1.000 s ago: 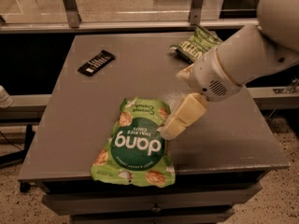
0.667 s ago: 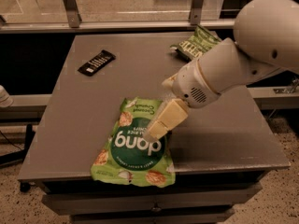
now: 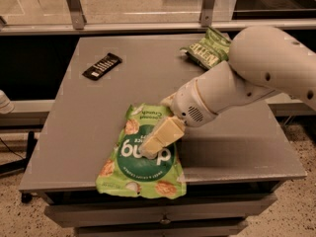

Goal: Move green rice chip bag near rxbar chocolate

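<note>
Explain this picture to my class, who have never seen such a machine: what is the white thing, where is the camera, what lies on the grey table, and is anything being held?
The big white shape is a robot arm. Its grasping part, the end effector, is the cream-coloured tip, low over the middle of the green rice chip bag. That bag lies flat at the near edge of the table. Whether the end effector grips the bag cannot be told from here. There is a single camera, and it looks down on the grey table from the front. At the far left lies the rxbar chocolate, a small black bar. At the far right, partly behind the arm, lies a smaller green snack bag.
</note>
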Available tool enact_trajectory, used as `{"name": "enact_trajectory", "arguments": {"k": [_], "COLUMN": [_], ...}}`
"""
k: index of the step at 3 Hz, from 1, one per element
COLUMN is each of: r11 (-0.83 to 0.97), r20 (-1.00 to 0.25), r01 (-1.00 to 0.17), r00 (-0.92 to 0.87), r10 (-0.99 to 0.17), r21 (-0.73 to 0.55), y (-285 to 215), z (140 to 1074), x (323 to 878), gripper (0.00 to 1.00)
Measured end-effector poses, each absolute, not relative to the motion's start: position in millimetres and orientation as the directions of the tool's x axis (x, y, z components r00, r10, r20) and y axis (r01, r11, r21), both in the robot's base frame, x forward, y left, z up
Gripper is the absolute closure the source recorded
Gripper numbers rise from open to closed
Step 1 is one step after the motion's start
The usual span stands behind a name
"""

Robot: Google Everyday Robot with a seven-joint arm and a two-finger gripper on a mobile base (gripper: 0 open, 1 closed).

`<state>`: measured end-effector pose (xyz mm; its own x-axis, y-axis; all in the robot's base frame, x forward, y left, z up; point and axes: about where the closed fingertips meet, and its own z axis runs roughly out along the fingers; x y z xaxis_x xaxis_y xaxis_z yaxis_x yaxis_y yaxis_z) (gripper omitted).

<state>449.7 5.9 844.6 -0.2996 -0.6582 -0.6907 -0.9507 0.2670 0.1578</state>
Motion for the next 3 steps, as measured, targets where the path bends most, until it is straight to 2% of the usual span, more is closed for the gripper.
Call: {"name": "enact_trajectory", "arguments": {"k": [2, 3], "r11": [0.278, 0.310], "r20": [-0.693, -0.695], "r01": [-0.948, -0.945], "r00": [-0.306, -0.292], "r10": [-0.653, -0.658], "r21": [0.157, 0.103], "y": [3.4, -18.8], "z": [847.6, 869.1], "x": [460.1, 481.2], "gripper": [0.65, 0.88]}}
